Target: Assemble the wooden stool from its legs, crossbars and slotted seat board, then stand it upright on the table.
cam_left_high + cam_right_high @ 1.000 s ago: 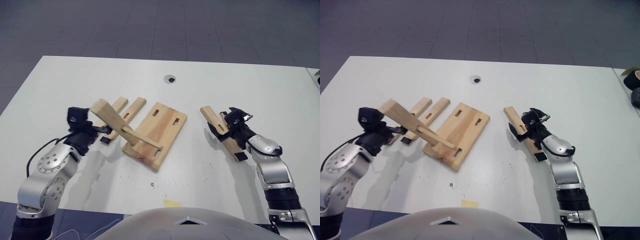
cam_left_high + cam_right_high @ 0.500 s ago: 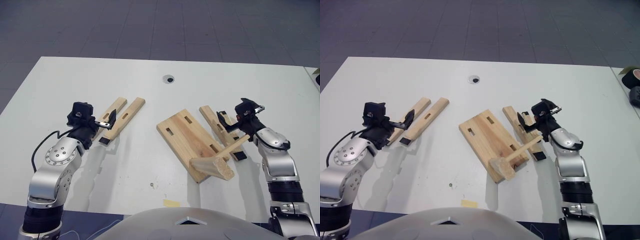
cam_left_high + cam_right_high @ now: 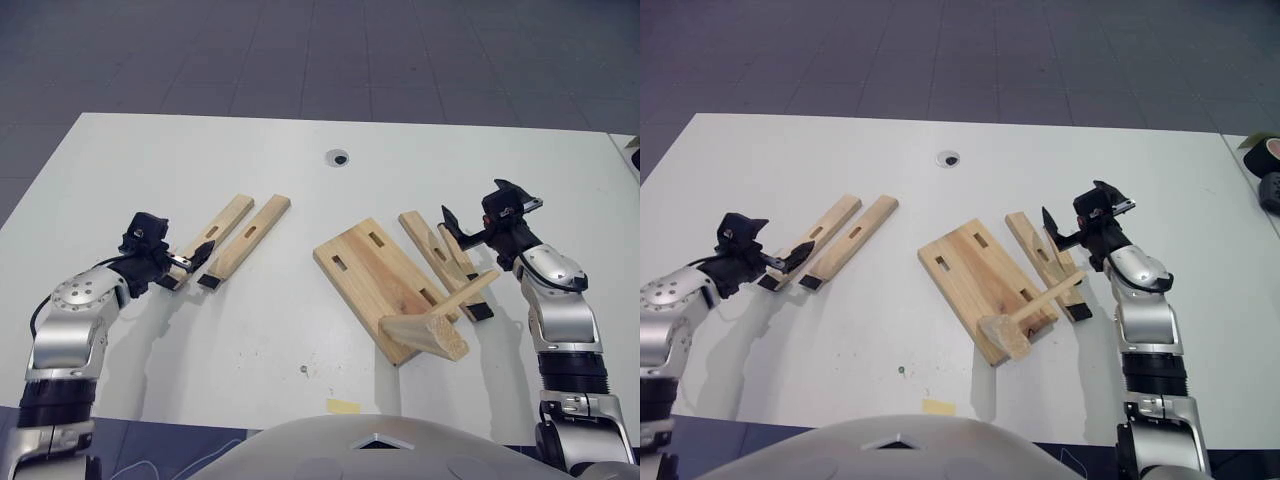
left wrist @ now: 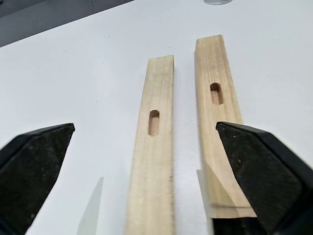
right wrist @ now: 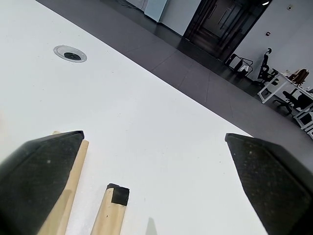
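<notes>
The slotted seat board (image 3: 372, 272) lies flat right of the table's centre. A thick leg piece (image 3: 428, 335) with a crossbar (image 3: 470, 290) rests over its near corner. Two more legs (image 3: 440, 260) lie side by side just right of the board, their far ends (image 5: 110, 210) near the left finger of my open right gripper (image 3: 488, 212), which hovers above them. On the left lie two slotted legs (image 3: 240, 232), also in the left wrist view (image 4: 154, 161). My left gripper (image 3: 185, 262) is open at their near, black-capped ends, holding nothing.
A round cable hole (image 3: 341, 157) sits in the white table (image 3: 300, 330) at the back centre. A small yellow tape piece (image 3: 343, 407) is near the front edge. The table's front middle and far edge are bare.
The seat board with its leg and crossbar went from the left gripper's side to the right, turned around. Since then the left arm has drawn back leftward and the right gripper has lifted slightly.
</notes>
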